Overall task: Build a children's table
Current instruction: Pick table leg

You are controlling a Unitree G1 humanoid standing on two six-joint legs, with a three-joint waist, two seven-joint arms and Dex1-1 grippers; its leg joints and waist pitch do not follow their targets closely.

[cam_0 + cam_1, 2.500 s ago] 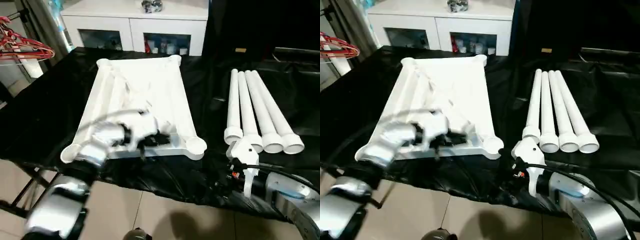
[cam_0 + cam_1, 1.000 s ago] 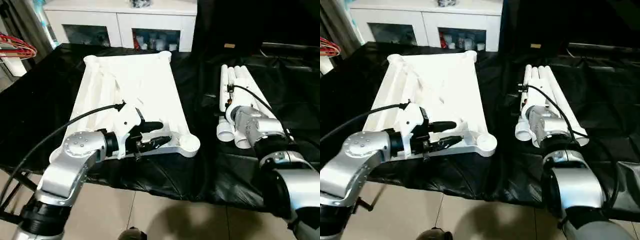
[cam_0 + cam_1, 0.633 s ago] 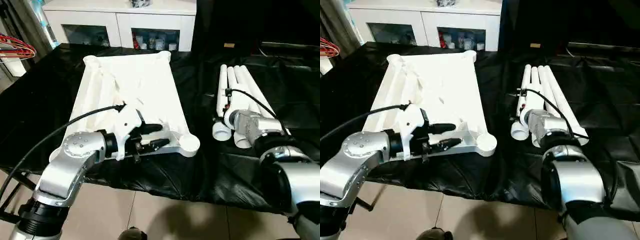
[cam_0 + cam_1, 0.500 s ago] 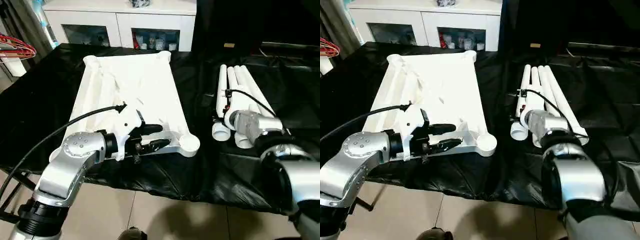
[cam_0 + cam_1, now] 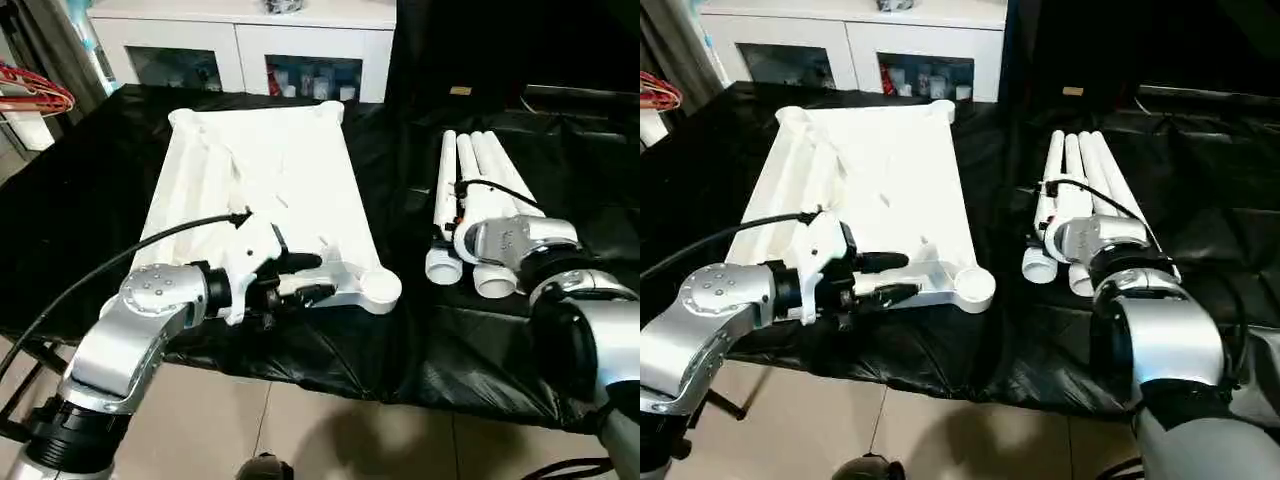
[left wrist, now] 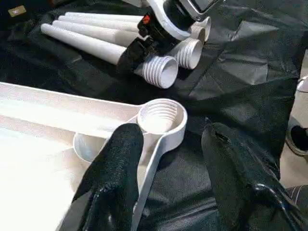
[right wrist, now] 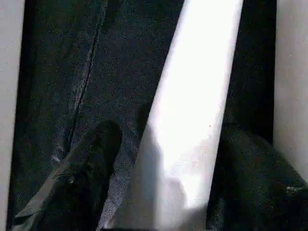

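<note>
The black-draped worktop [image 5: 80,200] is carrying the children's table top [image 5: 260,190], lying underside up on the robot's left, and the four white legs [image 5: 480,180] lying side by side well apart from it on the right. The left gripper [image 6: 168,159] is hanging spread apart and grasping nothing, its two fingers straddling the top's near edge just beside the threaded corner socket [image 6: 162,117]. The right gripper [image 7: 163,163] is reaching down over the leftmost leg [image 7: 197,110] with a finger on each side of it, though whether the fingers are actually pressing on the tube cannot be told.
</note>
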